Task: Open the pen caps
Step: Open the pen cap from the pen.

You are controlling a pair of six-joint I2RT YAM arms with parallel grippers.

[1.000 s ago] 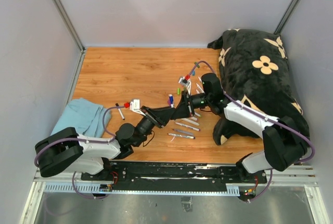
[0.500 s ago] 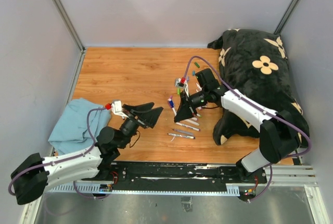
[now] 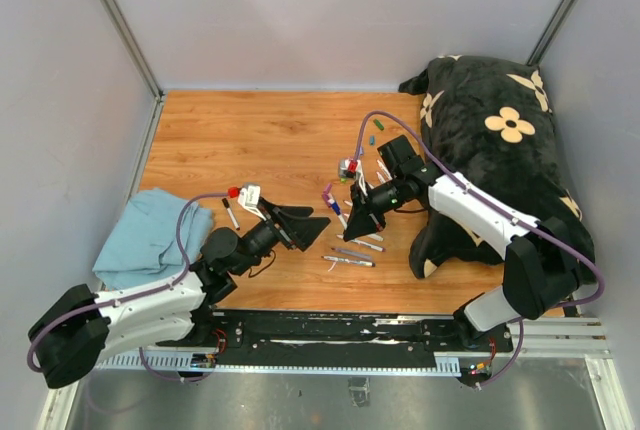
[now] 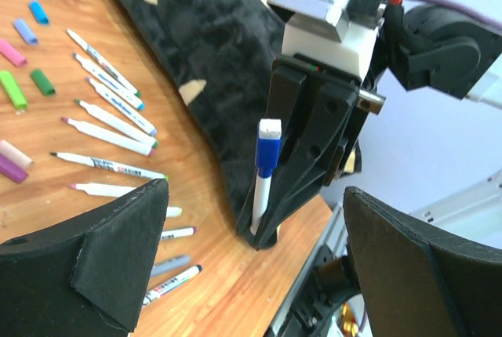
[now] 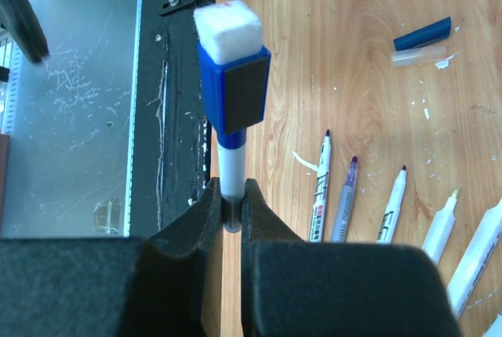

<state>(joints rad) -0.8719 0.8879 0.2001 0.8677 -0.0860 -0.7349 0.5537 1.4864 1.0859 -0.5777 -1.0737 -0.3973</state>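
Pen caps lay scattered beside bare pens on the wooden table, plainest from the left wrist. The right wrist showed, close up, the right gripper pinching an upright pen below its blue cap. The left gripper gaped empty.

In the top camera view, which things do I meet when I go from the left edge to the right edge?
Light blue cloth → left gripper → right gripper, holding a blue-capped pen → black flowered cushion.
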